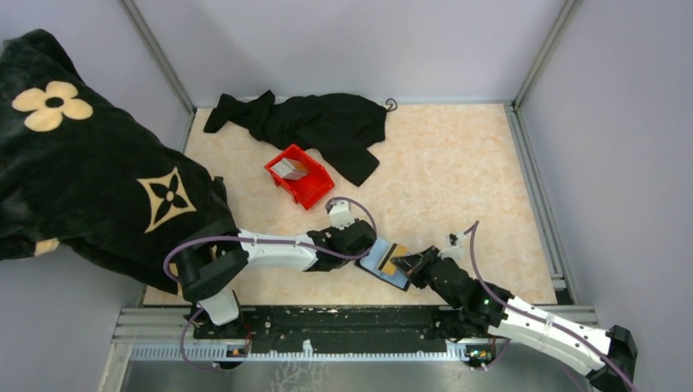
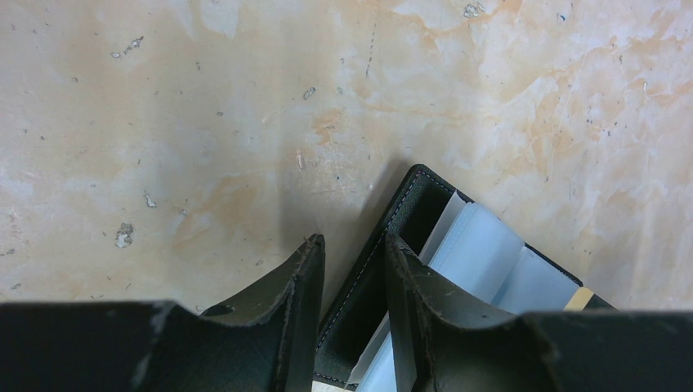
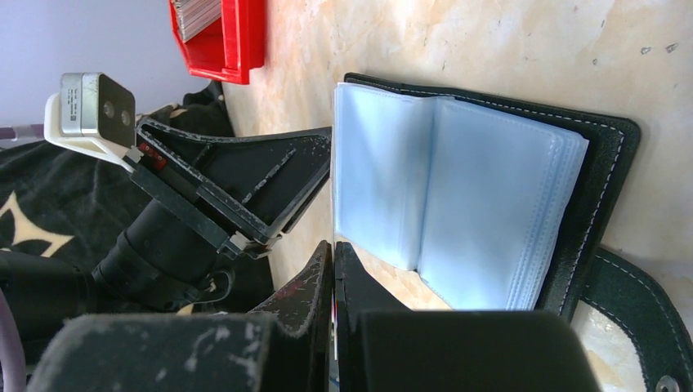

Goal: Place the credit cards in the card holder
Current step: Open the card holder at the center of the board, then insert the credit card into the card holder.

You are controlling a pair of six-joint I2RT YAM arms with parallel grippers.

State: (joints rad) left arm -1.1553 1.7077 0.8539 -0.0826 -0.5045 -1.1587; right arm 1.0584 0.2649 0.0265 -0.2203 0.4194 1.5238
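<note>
- Right gripper (image 3: 333,249): fingers pressed almost flat together with a thin edge pinched between them. From above this reads as the tan-gold card (image 1: 395,260), its free end lying over the open card holder (image 3: 609,163).
- Left gripper (image 2: 353,241): part open, fingers astride the left edge of the holder's black cover, pinning it open on the table (image 2: 204,122).
- The card holder lies near the front of the table, between the two grippers, with its clear sleeves (image 3: 458,188) fanned open.
- Step in hand, by my reading: feeding the card into a sleeve.
- To do it well, hold the card flat and square to the sleeve mouth, lead with one corner and slide low. The left fingers must hold firm so the holder neither skates nor folds shut.
- Risk: the sleeves are limp and stacked, so the card may slip between pages instead of into a pocket.
- Further out: the red bin (image 1: 310,186) stands well apart, with more cards (image 1: 288,167) in it.
- Hard to make out:
  - whether the card's tip is inside a pocket;
  - which way the sleeve mouths face;
  - how many cards are in the bin.
- The right wrist view shows the card only edge-on at the fingers.
</note>
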